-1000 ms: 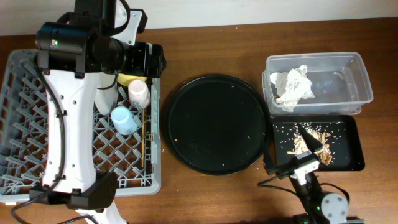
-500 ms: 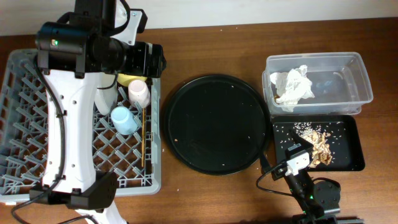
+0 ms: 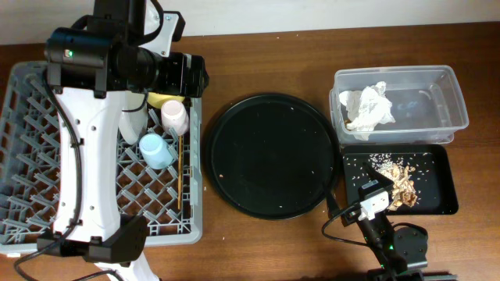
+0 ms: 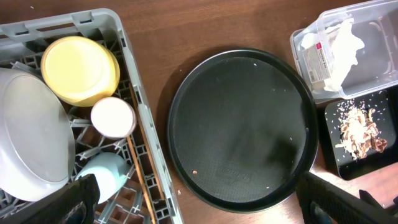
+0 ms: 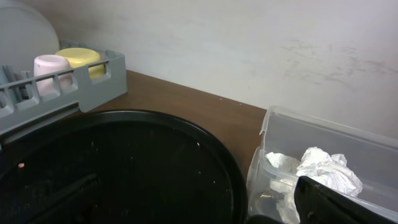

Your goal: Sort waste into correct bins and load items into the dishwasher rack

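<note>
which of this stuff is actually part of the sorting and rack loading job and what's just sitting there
Part of the job: napkin, food scraps, clear tub, shallow black tray, dishwasher rack, blue cup, pink cup, yellow bowl, plate, chopsticks.

Just lying about: large round black tray, with a few specks on it.

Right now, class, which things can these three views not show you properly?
Overhead: the left arm hides most of the plate and yellow bowl.
Right wrist: the food scraps lie out of frame; only the napkin shows.
Left wrist: the frame edge cuts off the plate and the rack.
</note>
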You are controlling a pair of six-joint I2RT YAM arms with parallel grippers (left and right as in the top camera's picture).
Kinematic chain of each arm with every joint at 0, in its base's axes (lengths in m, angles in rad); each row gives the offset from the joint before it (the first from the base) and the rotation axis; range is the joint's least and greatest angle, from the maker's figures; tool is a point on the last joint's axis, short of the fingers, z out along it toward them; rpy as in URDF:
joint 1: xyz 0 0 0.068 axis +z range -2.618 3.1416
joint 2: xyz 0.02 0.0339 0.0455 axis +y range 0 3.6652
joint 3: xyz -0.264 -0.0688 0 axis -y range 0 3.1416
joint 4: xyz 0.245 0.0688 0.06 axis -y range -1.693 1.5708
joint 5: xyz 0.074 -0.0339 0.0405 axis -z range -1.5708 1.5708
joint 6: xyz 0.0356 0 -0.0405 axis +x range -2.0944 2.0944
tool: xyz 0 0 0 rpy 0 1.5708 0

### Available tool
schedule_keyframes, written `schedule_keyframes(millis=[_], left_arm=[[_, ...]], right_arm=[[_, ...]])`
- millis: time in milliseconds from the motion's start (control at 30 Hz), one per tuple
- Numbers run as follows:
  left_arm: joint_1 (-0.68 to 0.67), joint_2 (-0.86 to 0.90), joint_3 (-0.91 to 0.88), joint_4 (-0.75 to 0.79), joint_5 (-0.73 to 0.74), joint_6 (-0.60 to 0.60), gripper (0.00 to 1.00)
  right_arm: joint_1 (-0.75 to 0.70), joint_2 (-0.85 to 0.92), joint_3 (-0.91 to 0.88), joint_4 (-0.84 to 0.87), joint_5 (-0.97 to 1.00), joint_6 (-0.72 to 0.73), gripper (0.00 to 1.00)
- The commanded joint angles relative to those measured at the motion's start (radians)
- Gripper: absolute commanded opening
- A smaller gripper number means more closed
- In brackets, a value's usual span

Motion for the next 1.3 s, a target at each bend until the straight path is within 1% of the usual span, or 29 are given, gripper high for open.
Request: schedule_keyframes(millis=[0, 133, 233, 400, 433, 467, 533, 633, 700, 767, 800, 867, 933, 1000, 1100, 1200, 1233, 1267], left_arm=[[-0.003, 0.002, 0.005, 0.001, -0.007, -0.006, 0.99], [-0.003, -0.013, 0.005, -0.002, -0.007, -0.006, 0.99], [-0.004, -0.071, 0.005, -0.002, -0.007, -0.006, 0.99], [-0.003, -0.236, 0.005, -0.001, -0.011, -0.002, 0.99], [0.008, -0.277, 0.005, 0.003, -0.043, 0.025, 0.99], [0.029, -0.321, 0.005, 0.001, -0.069, 0.028, 0.99], [0.090, -0.405, -0.010, -0.013, -0.068, 0.027, 0.99], [0.203, -0.554, -0.100, -0.032, -0.056, 0.027, 0.99], [0.275, -0.681, -0.232, -0.026, -0.060, 0.028, 0.99], [0.315, -0.793, -0.370, 0.000, -0.068, 0.028, 0.99], [0.333, -0.893, -0.508, 0.043, -0.071, 0.028, 0.99], [0.340, -1.019, -0.700, 0.140, -0.071, 0.027, 0.99], [0.340, -1.145, -0.915, 0.289, -0.066, 0.027, 0.99], [0.340, -1.238, -1.089, 0.442, -0.050, 0.019, 0.99], [0.340, -1.395, -1.390, 0.791, 0.002, 0.008, 0.99], [0.340, -1.500, -1.604, 1.101, 0.044, 0.008, 0.99], [0.340, -1.535, -1.681, 1.222, 0.047, -0.002, 0.99], [0.340, -1.563, -1.739, 1.312, 0.047, -0.018, 0.99]], right_arm=[[-0.004, -0.008, -0.005, -0.007, 0.008, 0.008, 0.99], [-0.004, -0.008, -0.005, -0.007, 0.009, 0.008, 0.99], [-0.004, -0.008, -0.005, -0.007, 0.009, 0.008, 0.99], [-0.004, -0.008, -0.005, -0.007, 0.009, 0.008, 0.99], [-0.004, -0.008, -0.005, -0.006, 0.009, 0.008, 0.99], [-0.004, -0.008, -0.005, -0.006, 0.008, 0.008, 0.99], [-0.004, -0.008, -0.005, -0.007, 0.009, 0.008, 0.99], [-0.004, -0.008, -0.005, -0.007, 0.009, 0.008, 0.99], [-0.004, -0.008, -0.005, -0.007, 0.009, 0.008, 0.99], [-0.004, -0.008, -0.005, -0.006, 0.009, 0.008, 0.98], [-0.004, -0.008, -0.005, -0.007, 0.009, 0.008, 0.99], [-0.004, -0.008, -0.005, -0.007, 0.009, 0.008, 0.98], [-0.004, -0.008, -0.005, -0.006, 0.009, 0.008, 0.99], [-0.004, -0.008, -0.005, -0.007, 0.009, 0.008, 0.99], [-0.004, -0.008, -0.005, -0.007, 0.009, 0.008, 0.99], [-0.004, -0.008, -0.005, -0.007, 0.009, 0.008, 0.99], [-0.004, -0.008, -0.005, -0.007, 0.009, 0.008, 0.98], [-0.004, -0.008, -0.005, -0.007, 0.009, 0.008, 0.98]])
